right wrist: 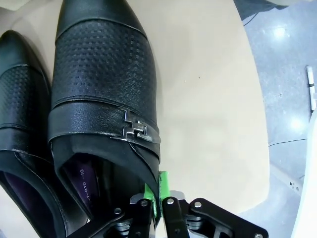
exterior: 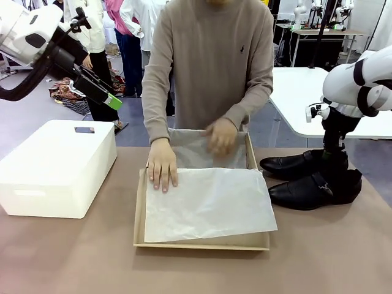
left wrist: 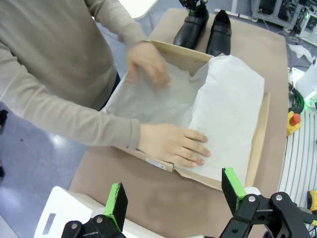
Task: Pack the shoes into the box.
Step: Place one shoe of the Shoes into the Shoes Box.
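- The tan-brown cardboard shoebox (exterior: 202, 245) lies open on the brown tabletop (exterior: 73, 263), nearest the robot. A white sheet of tissue paper (exterior: 208, 205) is spread over its floor, and no shoe is in it yet.
- The pair of glossy black pointed-toe leather dress shoes (exterior: 306, 191) lies just right of the box, outside it. They are side by side with toes toward the box.
- Handling, as a judgement:
  - Soles and heels are stiff, and each shoe is fairly weighty for a two-finger pinch.
  - The polished uppers look slippery and easy to scuff.
  - The thin collar at the opening gives the surest hold.
  - Held there, the toe will probably droop.
- The right gripper (right wrist: 157, 191) is down at the heel end of the farther shoe (exterior: 293, 164). Its fingers are drawn almost together, seemingly pinching the collar below the silver buckle (right wrist: 141, 131), though the contact is partly hidden.
- One of the person's hands (exterior: 162, 165) presses flat on the paper. The other hand (exterior: 220, 136) works the tissue at the far wall.
- The left gripper (left wrist: 176, 186) hovers high over the white plastic bin (exterior: 55, 165), fingers spread wide and empty.
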Tool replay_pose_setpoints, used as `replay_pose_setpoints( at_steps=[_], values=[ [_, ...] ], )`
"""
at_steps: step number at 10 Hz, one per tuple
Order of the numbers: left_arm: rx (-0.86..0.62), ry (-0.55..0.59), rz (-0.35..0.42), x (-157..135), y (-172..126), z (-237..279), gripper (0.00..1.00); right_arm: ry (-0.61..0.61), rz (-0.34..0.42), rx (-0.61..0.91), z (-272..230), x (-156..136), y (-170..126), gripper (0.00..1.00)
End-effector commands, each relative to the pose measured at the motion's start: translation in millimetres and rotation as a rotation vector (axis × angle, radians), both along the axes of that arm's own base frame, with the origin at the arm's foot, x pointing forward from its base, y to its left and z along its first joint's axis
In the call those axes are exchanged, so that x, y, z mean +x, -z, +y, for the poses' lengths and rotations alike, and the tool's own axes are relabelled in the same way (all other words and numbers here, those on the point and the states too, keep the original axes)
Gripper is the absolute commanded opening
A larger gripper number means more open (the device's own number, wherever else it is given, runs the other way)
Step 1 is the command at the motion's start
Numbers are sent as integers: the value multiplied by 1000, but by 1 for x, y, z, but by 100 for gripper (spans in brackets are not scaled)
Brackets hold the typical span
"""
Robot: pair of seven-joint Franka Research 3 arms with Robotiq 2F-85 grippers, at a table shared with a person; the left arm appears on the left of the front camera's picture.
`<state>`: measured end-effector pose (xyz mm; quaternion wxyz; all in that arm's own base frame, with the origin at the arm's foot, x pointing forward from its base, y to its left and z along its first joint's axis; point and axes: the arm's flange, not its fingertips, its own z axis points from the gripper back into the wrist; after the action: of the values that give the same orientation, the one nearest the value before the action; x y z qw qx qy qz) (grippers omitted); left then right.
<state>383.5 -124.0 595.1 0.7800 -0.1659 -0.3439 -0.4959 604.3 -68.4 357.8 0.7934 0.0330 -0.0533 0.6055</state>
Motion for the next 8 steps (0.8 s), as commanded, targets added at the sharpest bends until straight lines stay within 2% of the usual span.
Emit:
replay_pose_setpoints(
  at_steps=[1,8],
  values=[
    [-17,11,4,1,1,1,100,13,10,-14,-1,2,-11,0],
    [-17,11,4,1,1,1,100,17,52,-132,-2,-1,-65,0]
  ],
)
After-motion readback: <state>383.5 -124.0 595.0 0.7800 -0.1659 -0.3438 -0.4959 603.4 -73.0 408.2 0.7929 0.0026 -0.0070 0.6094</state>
